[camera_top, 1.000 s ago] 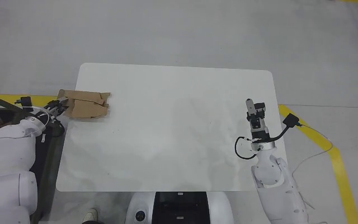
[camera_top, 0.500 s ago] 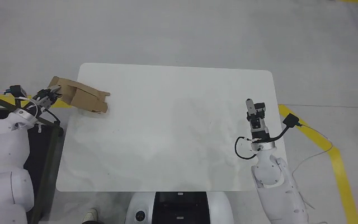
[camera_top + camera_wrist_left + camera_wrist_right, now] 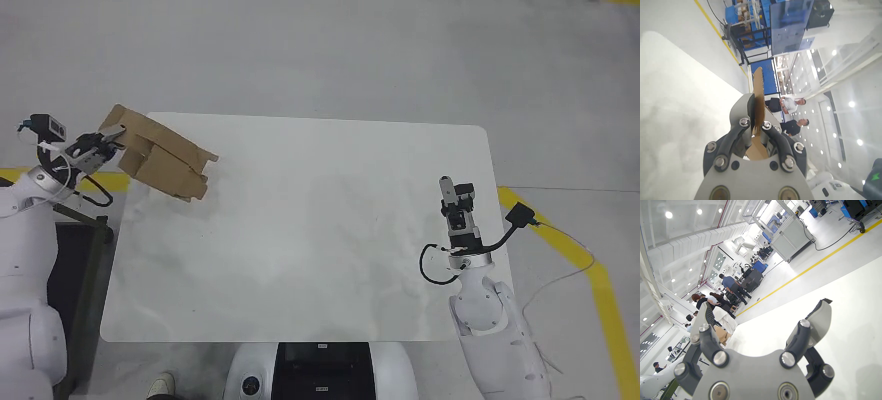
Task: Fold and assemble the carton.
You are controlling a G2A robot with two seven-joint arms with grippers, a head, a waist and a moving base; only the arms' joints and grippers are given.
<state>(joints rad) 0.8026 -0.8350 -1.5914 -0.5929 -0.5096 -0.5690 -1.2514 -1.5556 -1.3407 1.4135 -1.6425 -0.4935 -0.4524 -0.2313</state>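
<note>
No text, label, number or sign is being shown legibly on the carton (image 3: 165,165), the desk (image 3: 320,270) or elsewhere.

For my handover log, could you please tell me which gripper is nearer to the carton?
Left. The left gripper is shut on the carton at the far left corner of the table; the right gripper is open near its right edge, far from the carton.

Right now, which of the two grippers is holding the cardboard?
The left gripper: it is shut on the brown carton at the far left corner of the table. The right gripper hangs open and empty.
</note>
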